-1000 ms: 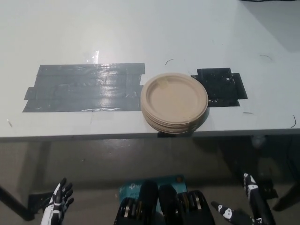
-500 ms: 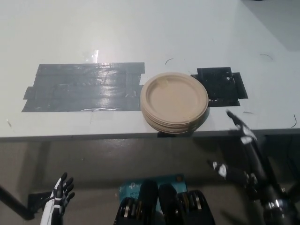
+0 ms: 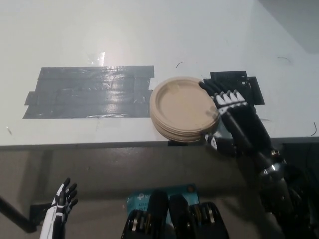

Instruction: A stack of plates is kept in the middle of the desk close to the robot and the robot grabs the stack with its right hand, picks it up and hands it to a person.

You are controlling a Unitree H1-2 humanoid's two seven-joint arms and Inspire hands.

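Since a second ago my right hand (image 3: 230,115) has swung up from below the desk (image 3: 149,35) to the stack's right rim. Going left to right: my left hand (image 3: 61,206) hangs low, fingers spread, holding nothing; the grey tape patch (image 3: 89,92); then the stack of plates (image 3: 185,108) at the near edge. My black fingers hover over the rim, not yet closed. These look light, stiff and slippery between layers, so I'd pinch the whole rim thickness.

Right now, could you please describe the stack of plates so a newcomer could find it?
On the white desk, look between the wide grey tape patch and the small black patch. The round tan plate stack sits at the near edge, the only round object.
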